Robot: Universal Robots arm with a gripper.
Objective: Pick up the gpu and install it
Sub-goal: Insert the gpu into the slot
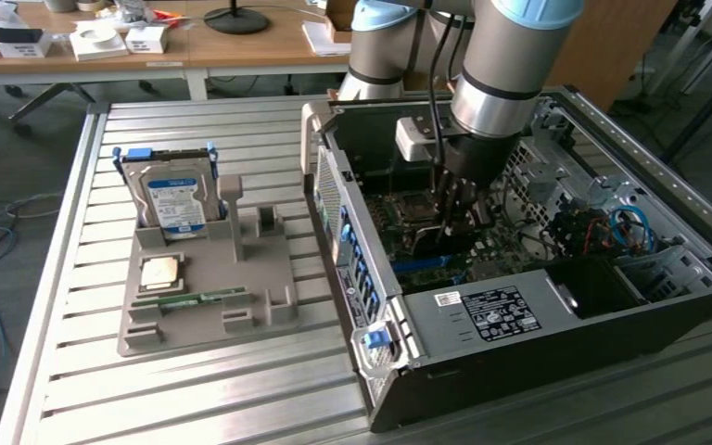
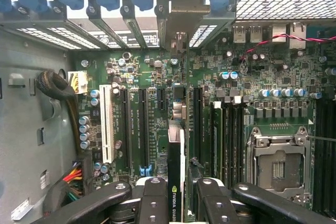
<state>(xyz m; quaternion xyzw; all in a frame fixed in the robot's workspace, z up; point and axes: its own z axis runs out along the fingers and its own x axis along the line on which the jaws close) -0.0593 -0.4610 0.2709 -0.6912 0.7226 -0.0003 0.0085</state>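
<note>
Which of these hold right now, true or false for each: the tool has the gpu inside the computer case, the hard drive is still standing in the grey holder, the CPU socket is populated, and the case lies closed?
1. The tool grips the gpu edge-on over the motherboard inside the computer case. True.
2. The hard drive stands upright in the grey holder on the table. True.
3. The CPU socket holds a processor under a cooler. False: the socket is bare, with no cooler on it.
4. The case is closed by its side panel. False: the side is open and the board is exposed.
</note>
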